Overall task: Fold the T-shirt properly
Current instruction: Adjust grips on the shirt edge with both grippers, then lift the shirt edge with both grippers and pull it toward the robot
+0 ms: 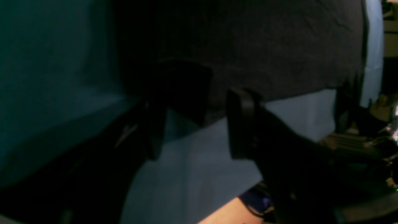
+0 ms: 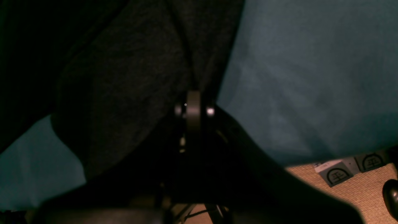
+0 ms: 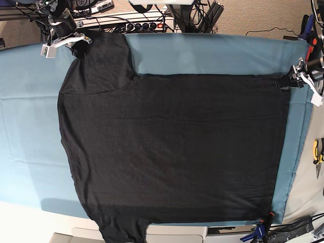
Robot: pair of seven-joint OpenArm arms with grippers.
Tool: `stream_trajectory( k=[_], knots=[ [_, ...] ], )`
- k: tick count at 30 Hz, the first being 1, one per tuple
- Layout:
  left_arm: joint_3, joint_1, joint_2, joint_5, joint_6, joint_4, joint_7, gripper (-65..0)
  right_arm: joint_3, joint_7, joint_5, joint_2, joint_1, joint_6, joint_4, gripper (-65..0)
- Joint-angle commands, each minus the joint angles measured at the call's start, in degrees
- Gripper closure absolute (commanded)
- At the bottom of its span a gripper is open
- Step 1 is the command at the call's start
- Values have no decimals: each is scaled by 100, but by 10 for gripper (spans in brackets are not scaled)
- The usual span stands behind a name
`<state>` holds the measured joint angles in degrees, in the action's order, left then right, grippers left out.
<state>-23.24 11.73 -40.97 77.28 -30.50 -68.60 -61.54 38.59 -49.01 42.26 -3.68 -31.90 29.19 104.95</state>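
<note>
The right gripper [image 3: 76, 44] is clenched on the sleeve of the T-shirt [image 3: 172, 147], which lies flat on the teal cover [image 3: 212, 55]. The left gripper [image 3: 286, 81] stands released at the hem corner, bare cover beyond.

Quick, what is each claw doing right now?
Left gripper: open, jaws either side of the T-shirt edge, not clamped.
Right gripper: shut on the T-shirt's sleeve.
</note>
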Motion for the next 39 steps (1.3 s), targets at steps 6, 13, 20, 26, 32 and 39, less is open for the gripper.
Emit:
stream_trajectory(
  k=[6, 13, 20, 26, 32, 39],
  knots=[
    [-39, -26, -149, -435, 118, -61, 129, -307, 7, -4, 15, 35, -33, 33, 57, 0],
    [-39, -28, -149, -688, 269, -61, 155, -276, 9, -4, 15, 35, -33, 33, 57, 0],
    [-39, -26, -146, -684, 199, -61, 151, 0, 9, -4, 35, 35, -33, 33, 57, 0],
    [-39, -26, -146, -669, 201, -61, 153, 0, 9, -7, 122, 37, -33, 400, 57, 0],
    [-39, -26, -197, -476, 90, -61, 59, 0, 9, -15, 146, 42, -33, 597, 59, 0],
    [-42, -26, -420, -162, -105, -61, -107, 0, 131, -323, 420, 83, -70, 605, 323, 0]
  ],
)
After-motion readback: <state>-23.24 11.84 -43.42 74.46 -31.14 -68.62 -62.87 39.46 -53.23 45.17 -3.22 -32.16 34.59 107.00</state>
